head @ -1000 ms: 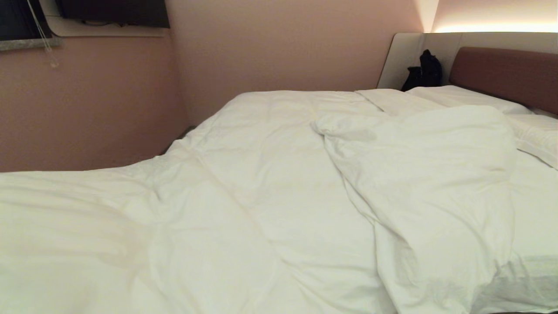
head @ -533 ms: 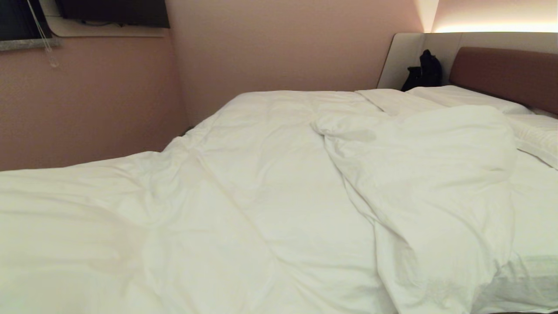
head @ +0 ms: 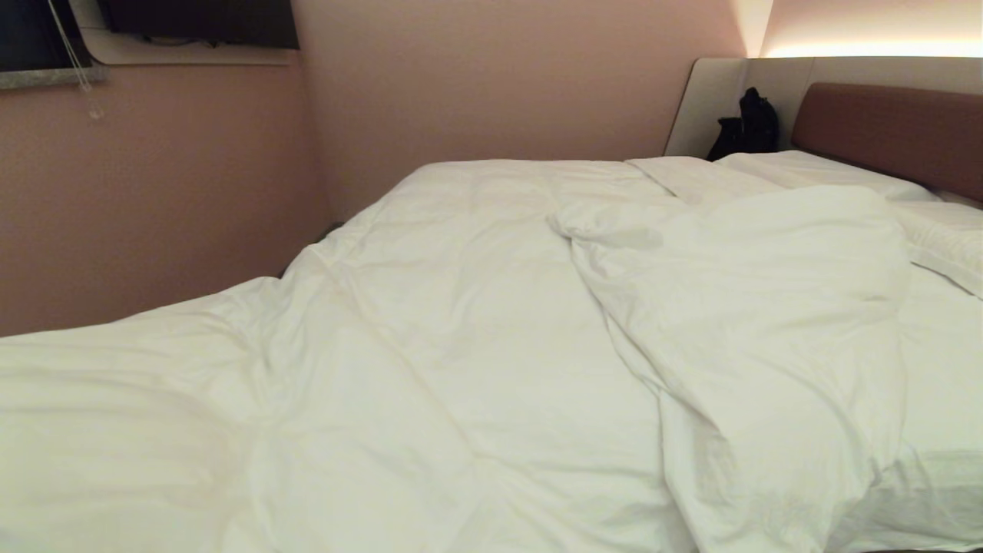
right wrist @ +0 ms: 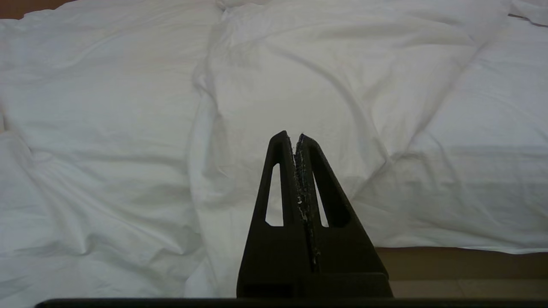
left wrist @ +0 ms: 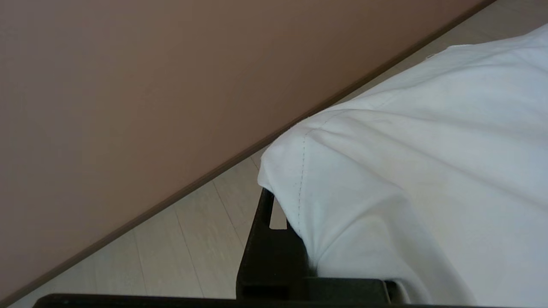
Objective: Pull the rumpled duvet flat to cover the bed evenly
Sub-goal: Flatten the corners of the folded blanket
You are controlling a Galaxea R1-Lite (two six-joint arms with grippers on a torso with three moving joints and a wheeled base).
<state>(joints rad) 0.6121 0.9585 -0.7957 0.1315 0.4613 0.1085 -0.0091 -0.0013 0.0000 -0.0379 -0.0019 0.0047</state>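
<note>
The white puffy duvet [head: 461, 330] lies rumpled across the bed [head: 891, 130], with its right part folded back on itself in a thick flap [head: 752, 307]. In the left wrist view my left gripper [left wrist: 282, 205] is shut on a stitched corner of the duvet [left wrist: 406, 171], held off the bed's side above the floor. One black finger [left wrist: 263, 231] shows; the cloth hides the other. My right gripper [right wrist: 295, 137] is shut on nothing and hangs before the duvet [right wrist: 299, 64] at the bed's near side. Neither arm appears in the head view.
A pink wall [head: 153, 192] runs close along the bed's left side, with a narrow strip of pale floor [left wrist: 184, 239] between them. White pillows [head: 814, 173] and a black bag [head: 746, 123] sit by the headboard. A window with a blind cord [head: 73, 54] is at upper left.
The duvet's near-left edge has sunk lower in the head view, baring more of the pink wall behind it. The folded flap on the right has not moved.
</note>
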